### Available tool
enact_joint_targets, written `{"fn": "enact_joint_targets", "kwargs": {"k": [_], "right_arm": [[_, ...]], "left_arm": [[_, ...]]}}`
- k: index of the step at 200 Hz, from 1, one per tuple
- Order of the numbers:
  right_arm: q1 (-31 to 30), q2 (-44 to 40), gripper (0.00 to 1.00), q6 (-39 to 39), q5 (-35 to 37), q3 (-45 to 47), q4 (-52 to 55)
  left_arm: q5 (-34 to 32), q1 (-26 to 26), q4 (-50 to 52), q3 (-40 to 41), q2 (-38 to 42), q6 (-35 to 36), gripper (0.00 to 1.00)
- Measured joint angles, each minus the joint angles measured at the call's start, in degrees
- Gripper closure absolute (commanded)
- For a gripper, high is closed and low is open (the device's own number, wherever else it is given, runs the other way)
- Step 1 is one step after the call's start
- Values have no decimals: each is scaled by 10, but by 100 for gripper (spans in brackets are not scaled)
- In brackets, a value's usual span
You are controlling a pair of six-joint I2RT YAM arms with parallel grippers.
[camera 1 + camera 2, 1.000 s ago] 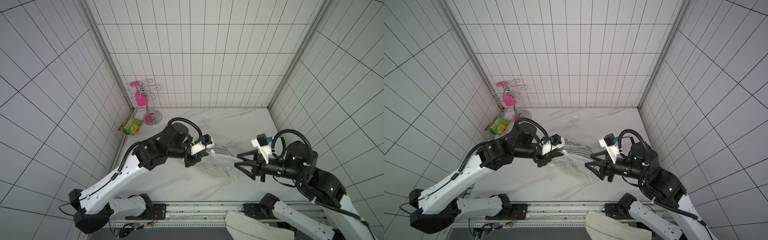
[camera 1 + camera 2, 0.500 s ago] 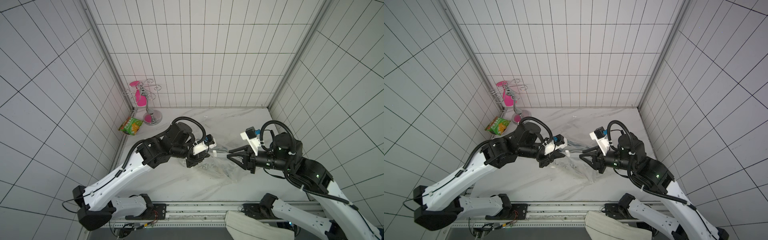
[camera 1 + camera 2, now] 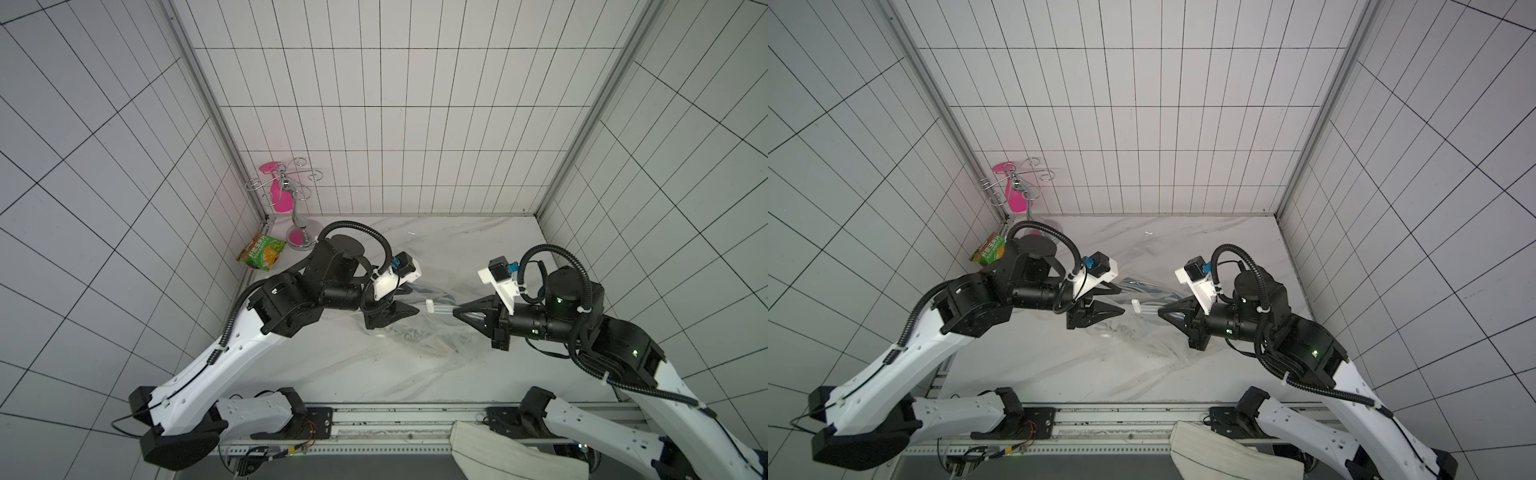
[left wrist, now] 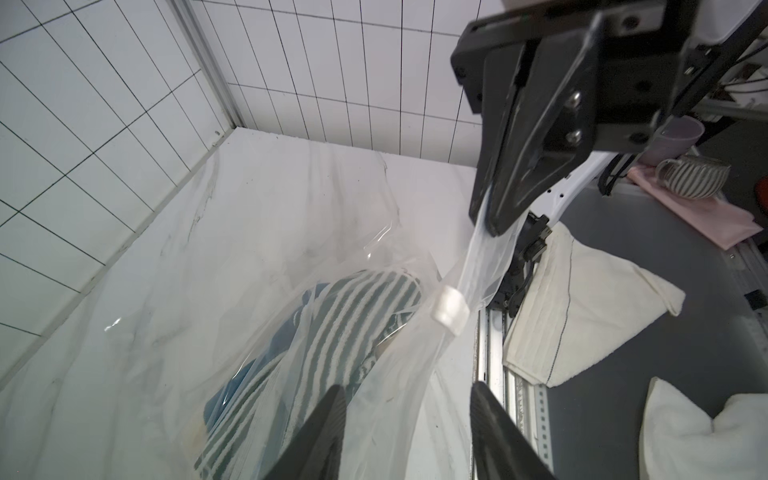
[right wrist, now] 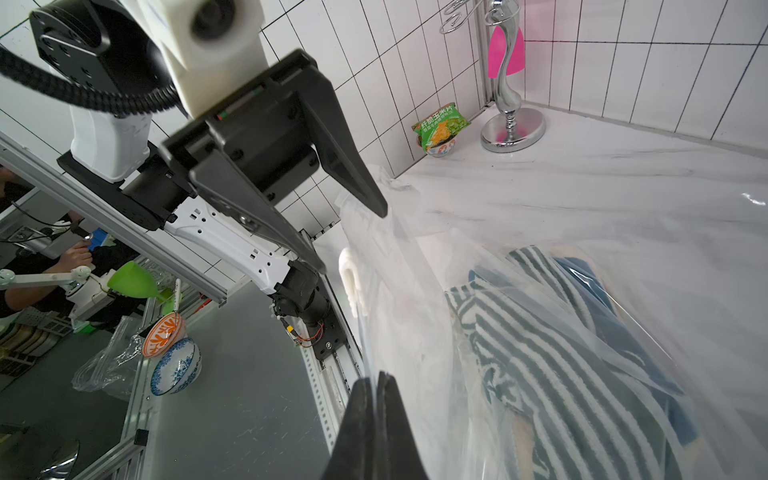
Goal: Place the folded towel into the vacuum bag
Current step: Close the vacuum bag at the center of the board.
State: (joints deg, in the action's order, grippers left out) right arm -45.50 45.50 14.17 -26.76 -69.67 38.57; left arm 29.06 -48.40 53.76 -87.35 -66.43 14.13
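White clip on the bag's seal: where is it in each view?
Both top views: white clip between left claw and right claw.
Left wrist: white clip on the bag edge held by the right claw.
Right wrist: white clip beside the left claw.
Shared landmark: right claw.

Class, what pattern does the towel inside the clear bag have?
The towel has teal-and-white stripes, clearest in the right wrist view.

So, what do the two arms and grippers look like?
The left arm and right arm share one design: white links, black joints, a black ribbed cable hose looping over the wrist. The left gripper and right gripper each have two black pointed wedge fingers and a white camera mount with a blue plug.
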Motion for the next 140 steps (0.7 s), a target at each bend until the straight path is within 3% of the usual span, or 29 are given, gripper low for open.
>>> {"fn": "enact_joint_targets", "kwargs": {"k": [40, 95, 116, 140], "right_arm": [[0, 0, 100, -4, -7, 0, 0], [-4, 0, 100, -5, -22, 0, 1], [-4, 0, 100, -6, -24, 0, 2], [-4, -2, 100, -8, -23, 0, 3]], "left_arm": [[54, -12, -8, -24, -17, -29, 43], [34, -44, 19, -61, -87, -13, 45], [23, -47, 25, -71, -104, -7, 54], [19, -49, 33, -71, -106, 6, 77]]}}
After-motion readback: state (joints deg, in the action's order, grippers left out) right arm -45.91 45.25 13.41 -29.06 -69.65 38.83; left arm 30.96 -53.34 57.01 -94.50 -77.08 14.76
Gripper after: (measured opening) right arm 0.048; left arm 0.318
